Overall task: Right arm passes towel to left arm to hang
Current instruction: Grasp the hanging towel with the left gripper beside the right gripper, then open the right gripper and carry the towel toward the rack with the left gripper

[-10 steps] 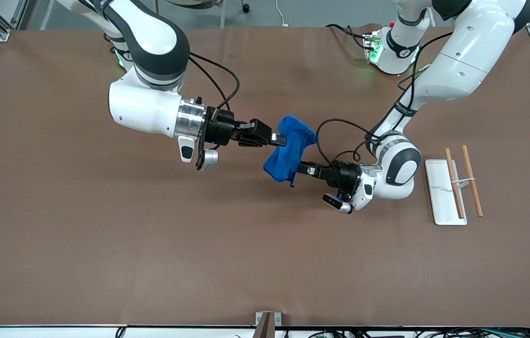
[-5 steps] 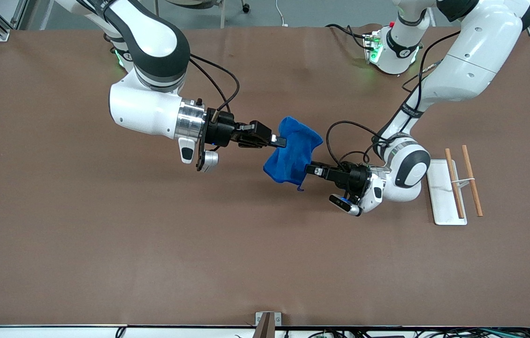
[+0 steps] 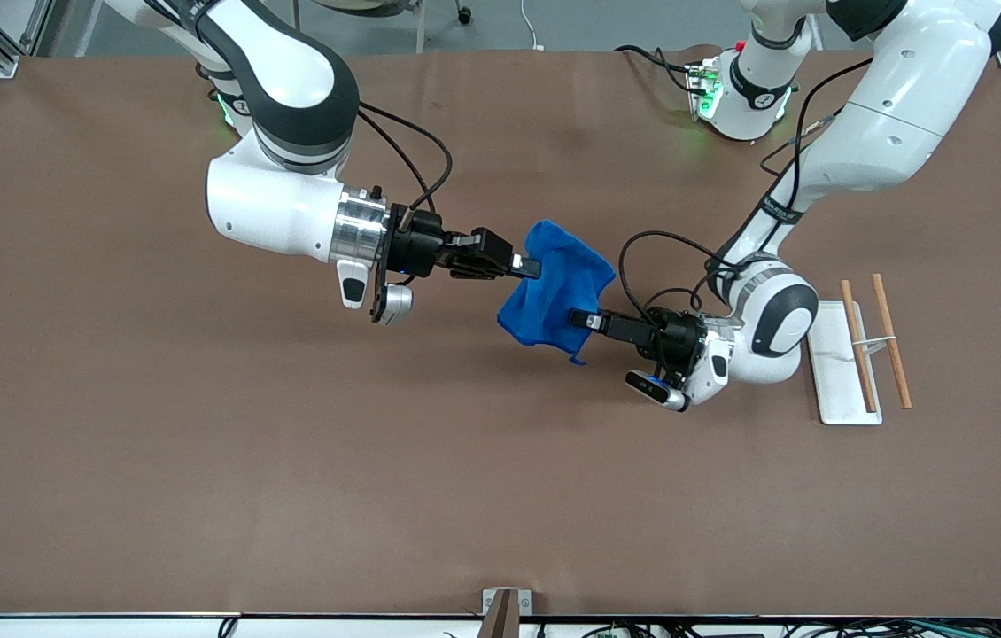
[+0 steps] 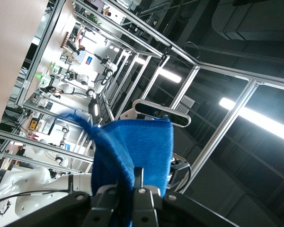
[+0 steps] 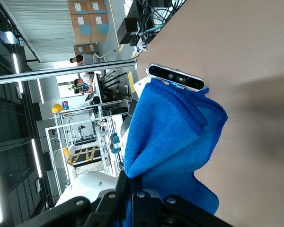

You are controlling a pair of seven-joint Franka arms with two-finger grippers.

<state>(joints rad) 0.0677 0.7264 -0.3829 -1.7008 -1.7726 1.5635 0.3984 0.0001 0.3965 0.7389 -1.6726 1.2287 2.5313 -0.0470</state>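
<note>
Spanning the table (image 3: 199, 461) midair — towel (image 3: 554, 292) pinched by right gripper (image 3: 532, 265) and left gripper (image 3: 578, 320) alike.

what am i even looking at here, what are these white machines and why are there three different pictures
These are two white robot arms bolted along one edge of a brown table, each ending in a two-finger gripper. The big picture comes from a high camera facing them. The other two come from small cameras on each arm's wrist, looking along its fingers.

Both grippers are up over the middle of the table, shut on the same blue towel: the right gripper pinches one edge, the left gripper another. It is a handover in mid-air.

Toward the left arm's end lies a white tray with two wooden sticks across it.
</note>
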